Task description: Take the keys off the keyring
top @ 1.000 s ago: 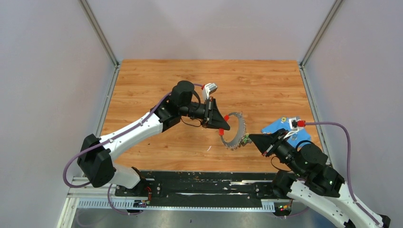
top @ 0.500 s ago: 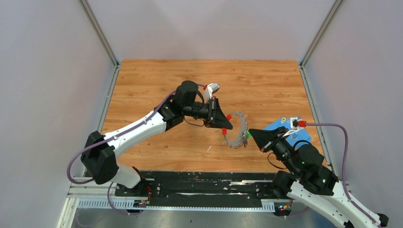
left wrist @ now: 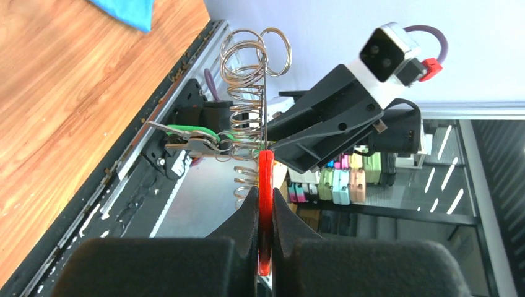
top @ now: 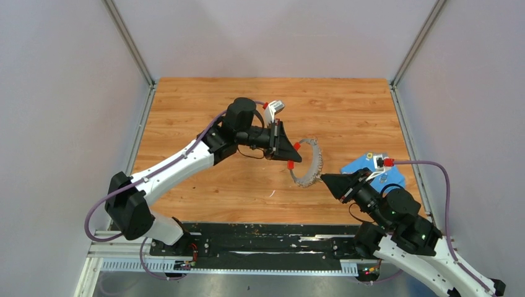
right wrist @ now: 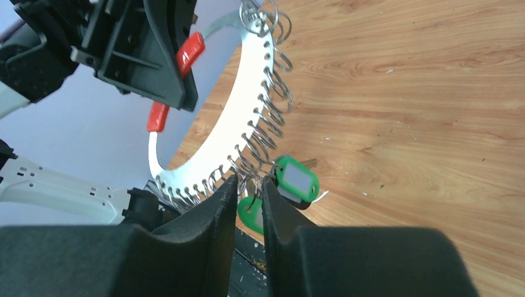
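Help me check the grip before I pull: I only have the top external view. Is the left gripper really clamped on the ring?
Observer: Yes. The left wrist view shows the left gripper shut on the red sleeve, with the ring seen edge-on.
Operator: Where do the keys hang?
Observer: The right wrist view shows the green-headed keys on small wire loops at the lower arc of the keyring, just off the right gripper.
Operator: Is the right one gripping anything?
Observer: Its jaws stand nearly closed with a loop at the tips. The picture does not show whether they pinch it.
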You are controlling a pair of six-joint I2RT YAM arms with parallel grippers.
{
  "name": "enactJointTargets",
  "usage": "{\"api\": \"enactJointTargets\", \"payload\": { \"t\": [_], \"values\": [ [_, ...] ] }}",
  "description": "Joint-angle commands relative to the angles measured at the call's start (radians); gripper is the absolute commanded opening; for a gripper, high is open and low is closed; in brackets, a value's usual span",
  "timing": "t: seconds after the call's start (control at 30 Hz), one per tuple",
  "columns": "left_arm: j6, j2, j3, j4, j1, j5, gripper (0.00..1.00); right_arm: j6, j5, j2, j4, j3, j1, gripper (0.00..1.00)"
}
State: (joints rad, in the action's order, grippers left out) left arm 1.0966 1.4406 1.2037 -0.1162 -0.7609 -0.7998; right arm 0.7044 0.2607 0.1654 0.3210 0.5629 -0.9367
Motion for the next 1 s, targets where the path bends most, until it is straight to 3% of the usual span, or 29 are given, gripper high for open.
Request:
{"api": "enactJointTargets", "payload": {
  "t": [0.0, 0.27, 0.57, 0.97],
  "values": [
    [-0.078, -0.024, 0.078, -0.072, 0.003, -0.036, 0.0, 0.002, -0.032, -0.032, 0.047, 0.014, -0.007, 0.27],
    [-0.164, -0.032, 0.146, -0.151, 0.002, -0.069, 0.0, -0.076, -0.046, -0.055, 0.091, 0.06, -0.007, 0.35],
    [-0.174, -0.04, 0.159, -0.145, 0.002, -0.101, 0.0, -0.217, -0.299, 0.086, 0.071, 0.162, -0.007, 0.26],
    [-0.208, -0.074, 0.195, -0.049, -0.015, -0.198, 0.0, -0.237, -0.369, 0.129, 0.097, 0.226, -0.007, 0.18]
  ]
}}
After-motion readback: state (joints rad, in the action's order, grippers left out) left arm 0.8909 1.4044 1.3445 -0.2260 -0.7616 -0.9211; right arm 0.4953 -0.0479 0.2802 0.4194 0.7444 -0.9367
